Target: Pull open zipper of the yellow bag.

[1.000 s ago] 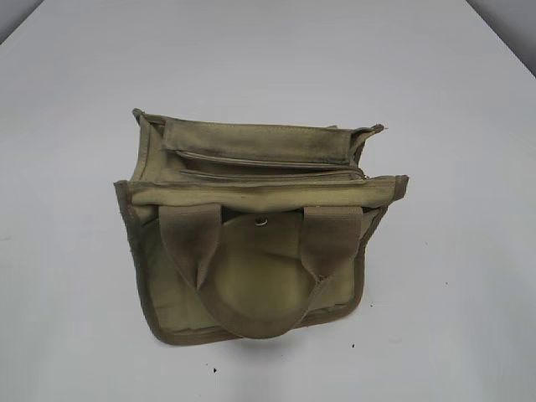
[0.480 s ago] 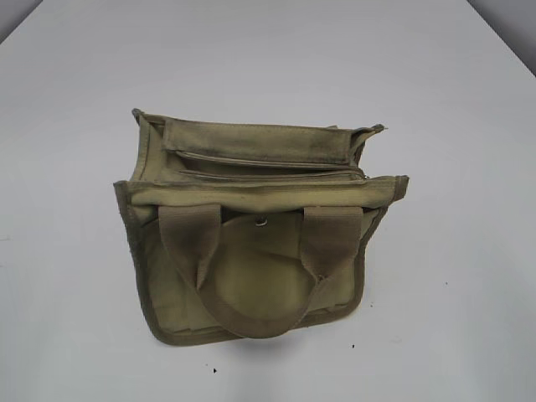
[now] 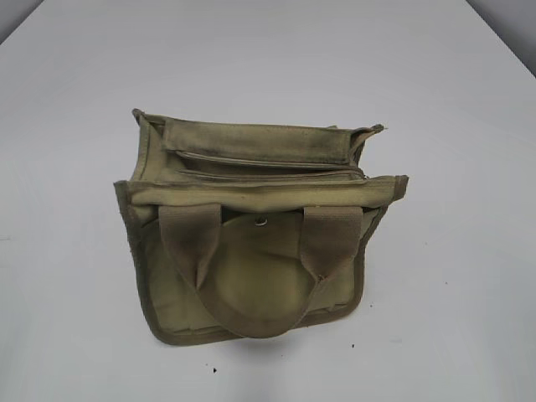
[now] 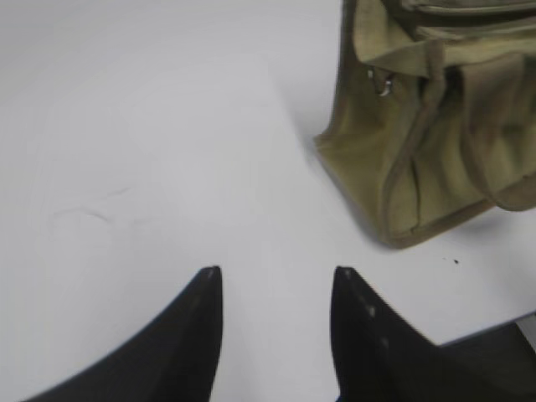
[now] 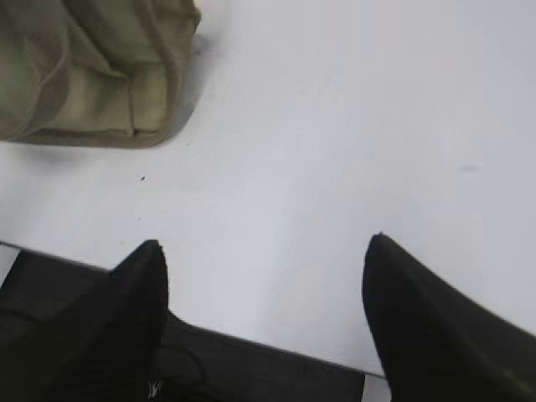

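Yellow bag (image 3: 251, 243) is seen standing on the white surface (image 3: 452, 109), roughly centred in the ext. view, front face w/ snap stud (image 3: 261, 221) turned toward the camera. One webbing handle is draped down over the front panel. Zipper (image 3: 268, 174) is seen running left-right along the bag's top, betw. the front panel and the rear flap; looks shut along its visible length, pull tab too small to be made out for sure, poss. at the right end.

No arm is seen in the ext. view. In left wrist view, left claw (image 4: 276, 280) is held over bare surface w/ fingers apart, nothing betw. them; bag corner is seen up and to the right, well apart from the tips. In right wrist view, right claw (image 5: 264, 247) is spread wide, nothing gripped, over bare surface near its front edge; bag's lower corner is seen at upper left, not touched. A few dark specks are noted on the surface near the bag.
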